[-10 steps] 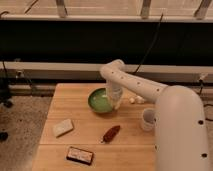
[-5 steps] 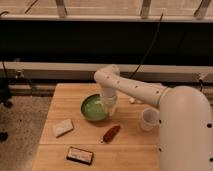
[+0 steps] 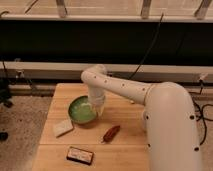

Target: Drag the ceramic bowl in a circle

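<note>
The bowl [image 3: 81, 111] is round, pale green and glossy inside, and sits left of the middle of the wooden table [image 3: 126, 119]. The claw [image 3: 96, 106] is down at the bowl's right rim; whether it grips the rim I cannot tell. A white block [image 3: 63, 127] lies just beside the bowl's lower left. A reddish-brown oblong thing [image 3: 111, 133] lies to the lower right, and a dark flat packet [image 3: 80, 155] lies near the front edge.
</note>
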Robot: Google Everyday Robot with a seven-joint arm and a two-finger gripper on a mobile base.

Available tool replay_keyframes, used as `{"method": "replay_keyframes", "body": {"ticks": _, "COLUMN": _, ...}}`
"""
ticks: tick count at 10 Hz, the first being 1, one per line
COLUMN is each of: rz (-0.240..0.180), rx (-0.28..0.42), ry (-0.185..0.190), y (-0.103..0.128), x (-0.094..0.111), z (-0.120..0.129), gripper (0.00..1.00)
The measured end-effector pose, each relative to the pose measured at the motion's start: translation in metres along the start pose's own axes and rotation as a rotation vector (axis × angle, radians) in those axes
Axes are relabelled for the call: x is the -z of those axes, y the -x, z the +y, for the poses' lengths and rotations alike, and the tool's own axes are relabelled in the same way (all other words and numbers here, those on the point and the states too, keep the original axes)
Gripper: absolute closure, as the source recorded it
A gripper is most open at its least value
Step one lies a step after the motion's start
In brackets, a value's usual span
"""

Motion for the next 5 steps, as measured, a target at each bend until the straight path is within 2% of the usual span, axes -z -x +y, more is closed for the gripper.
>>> {"method": "replay_keyframes", "body": {"ticks": 3, "rz": -0.004, "rx": -0.037, "ry": -0.023, "y": -0.017, "x": 0.005, "z": -0.014, "gripper": 0.98}}
{"method": "replay_keyframes", "body": {"ticks": 5, "rz": -0.007, "rx": -0.064, "ry": -0.025, "y": -0.025, "x": 0.006, "z": 0.001, "gripper": 0.98}}
